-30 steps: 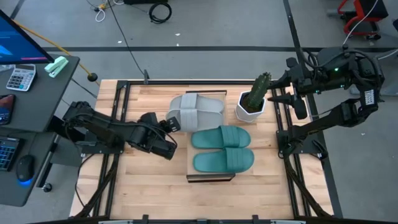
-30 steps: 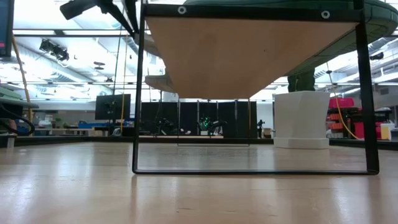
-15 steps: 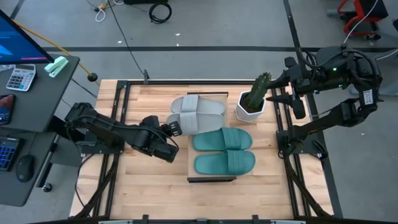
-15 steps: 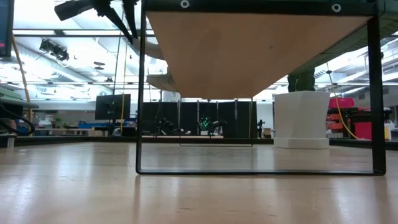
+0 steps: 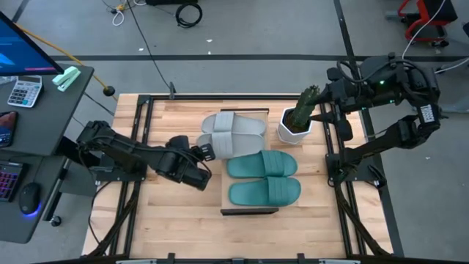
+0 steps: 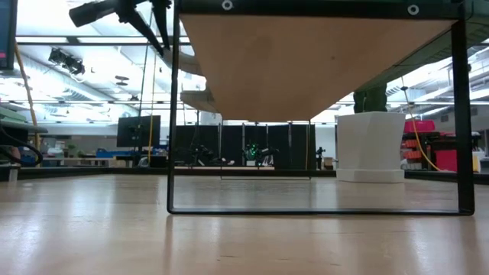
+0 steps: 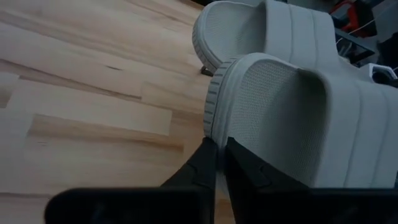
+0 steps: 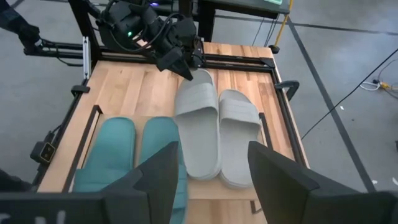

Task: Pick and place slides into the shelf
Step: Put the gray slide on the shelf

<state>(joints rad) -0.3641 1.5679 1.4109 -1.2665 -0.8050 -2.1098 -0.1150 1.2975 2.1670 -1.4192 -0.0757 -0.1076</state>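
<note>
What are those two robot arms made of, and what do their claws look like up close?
Both arms are matte black, built of chunky jointed segments with black cables looped along them. The right arm carries a white label near its elbow and a small green light. The left gripper ends in two flat, dark, wedge-shaped fingers. The right gripper has two broader dark fingers of the same plain plastic look.

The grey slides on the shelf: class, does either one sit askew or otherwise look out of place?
Yes. The near grey slide overlaps the far grey slide instead of lying flat beside it, and its toe overhangs the shelf edge at the left gripper. The teal slides lie neatly side by side.
</note>
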